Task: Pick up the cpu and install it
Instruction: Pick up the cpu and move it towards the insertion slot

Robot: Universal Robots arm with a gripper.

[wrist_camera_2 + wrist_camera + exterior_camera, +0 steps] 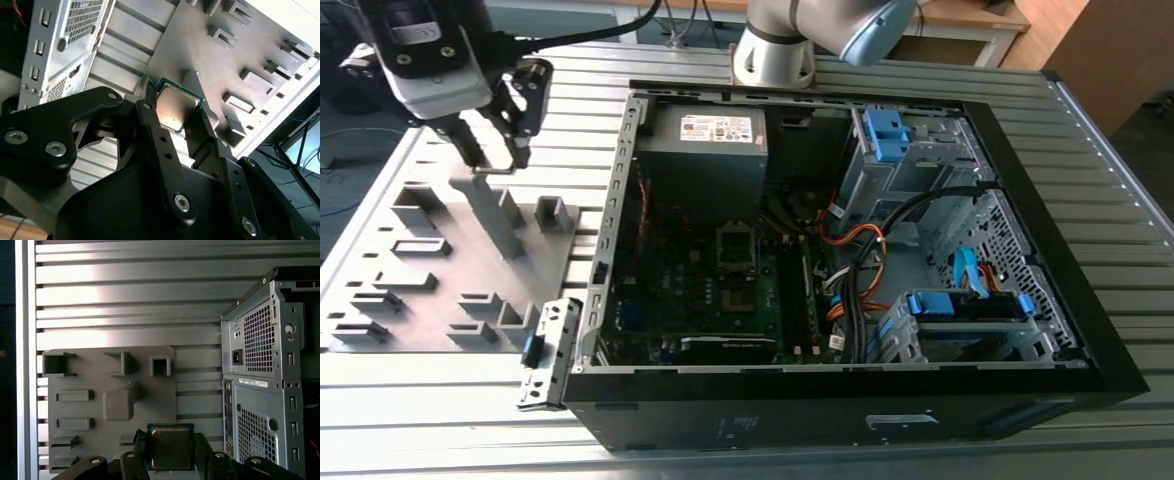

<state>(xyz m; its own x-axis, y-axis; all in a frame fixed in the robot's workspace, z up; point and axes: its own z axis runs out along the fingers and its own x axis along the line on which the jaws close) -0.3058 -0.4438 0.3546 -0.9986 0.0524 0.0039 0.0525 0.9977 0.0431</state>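
The cpu (170,447), a small square chip with a silver-grey top and a thin dark rim, sits clamped between my gripper's (170,449) two black fingers. The second wrist view shows the same cpu (177,107) held by opposite edges, its flat face to the camera, with the gripper (176,106) shut on it. In the exterior view my gripper (491,158) hangs over the far part of the grey fixture plate (440,260), at that view's left of the open computer case (854,230). The motherboard socket (736,247) lies inside the case.
The fixture plate (110,400) carries several raised holders and a blocky pedestal (119,404). The case's rear wall (260,390) stands close beside it. Cables (867,250), drive cages (907,150) and the power supply (707,140) crowd the case interior. The table is ribbed aluminium (454,400).
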